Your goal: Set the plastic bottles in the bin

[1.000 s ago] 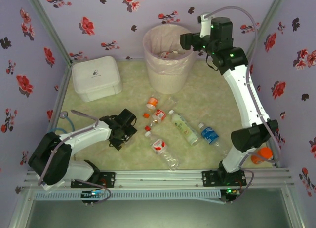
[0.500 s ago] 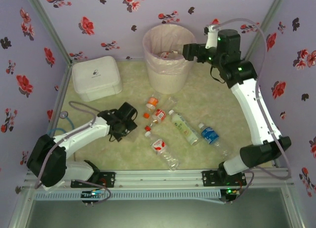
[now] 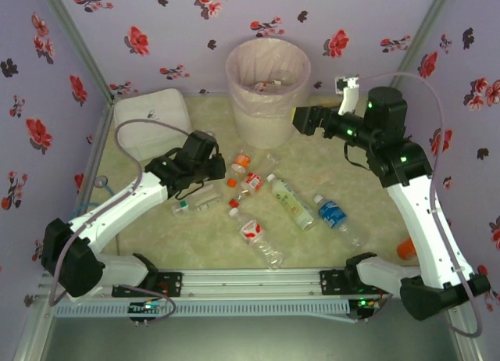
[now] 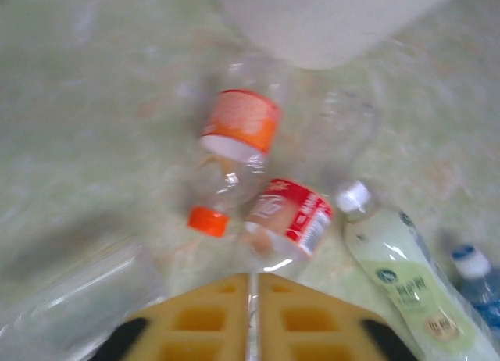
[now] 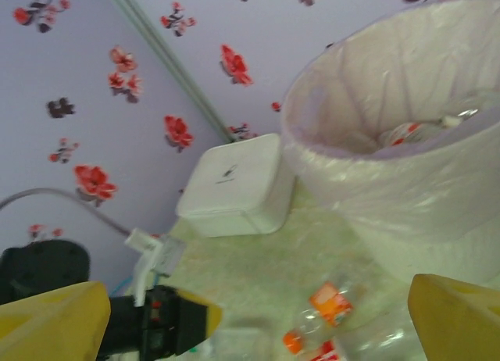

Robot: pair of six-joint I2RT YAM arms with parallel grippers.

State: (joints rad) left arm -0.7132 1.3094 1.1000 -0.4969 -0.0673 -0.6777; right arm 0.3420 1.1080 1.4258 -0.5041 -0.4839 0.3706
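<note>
The pale green tabletop (image 3: 320, 167) carries the pink-lined bin (image 3: 266, 120) at the far middle, with a few bottles (image 5: 406, 133) lying inside it. The white lidded box (image 3: 144, 115) sits to its left. The right tool (image 3: 299, 119), spread wide and empty, hangs just right of the bin. The left tool (image 4: 251, 318) is pressed closed on nothing, above the loose bottles (image 3: 289, 201) strewn mid-tabletop. A blurred clear shape at its left may be another one.

Robot test booth: floral-papered walls (image 3: 180, 25), aluminium frame (image 3: 258, 279), marbled tabletop (image 3: 344, 166).
</note>
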